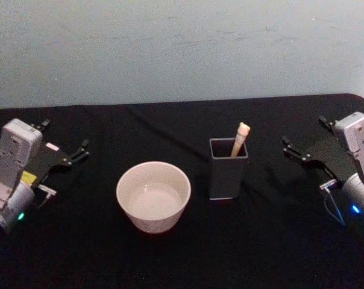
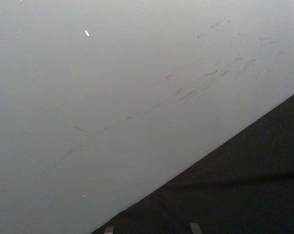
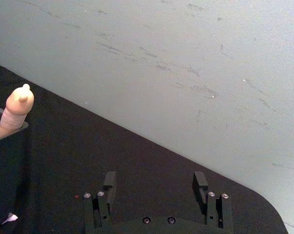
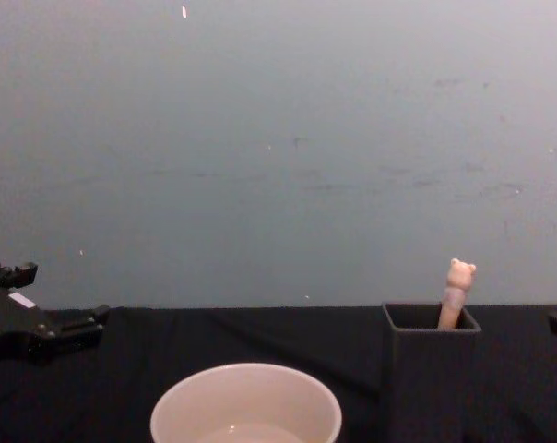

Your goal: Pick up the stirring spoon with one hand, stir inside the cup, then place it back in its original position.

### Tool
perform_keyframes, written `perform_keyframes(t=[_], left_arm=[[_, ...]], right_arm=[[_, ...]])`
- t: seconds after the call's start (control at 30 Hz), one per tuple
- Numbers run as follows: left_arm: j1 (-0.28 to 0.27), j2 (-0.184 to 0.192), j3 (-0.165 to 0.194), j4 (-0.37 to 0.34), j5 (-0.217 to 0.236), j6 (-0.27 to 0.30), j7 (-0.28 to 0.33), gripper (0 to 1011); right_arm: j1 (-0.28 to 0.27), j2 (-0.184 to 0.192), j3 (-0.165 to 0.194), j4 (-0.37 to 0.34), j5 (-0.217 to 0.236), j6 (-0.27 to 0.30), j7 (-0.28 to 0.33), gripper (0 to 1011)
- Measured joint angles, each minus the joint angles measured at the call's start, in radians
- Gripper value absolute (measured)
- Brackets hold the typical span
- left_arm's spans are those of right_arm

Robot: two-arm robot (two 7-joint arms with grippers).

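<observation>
Black-clothed table (image 1: 170,126) against grey wall (image 1: 170,48), spoon (image 1: 239,138) stood near upright in holder (image 1: 228,177), bear-head uppermost, beside cup (image 1: 152,223), left gripper (image 1: 66,132), white label (image 1: 51,146) unreadable, right gripper (image 1: 304,130), both parked at table edges, jaws apart.

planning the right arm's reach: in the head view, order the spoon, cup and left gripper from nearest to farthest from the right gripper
From the right gripper:
1. stirring spoon, standing in the dark holder, centre-right.
2. cup, centre-left.
3. left gripper, far left.
</observation>
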Motion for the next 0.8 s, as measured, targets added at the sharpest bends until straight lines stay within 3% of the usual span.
perform_keyframes(t=[0.8], left_arm=[[0.000,0.000,0.000,0.000,0.000,0.000,0.000,1001]], right_arm=[[0.000,0.000,0.000,0.000,0.000,0.000,0.000,1002]])
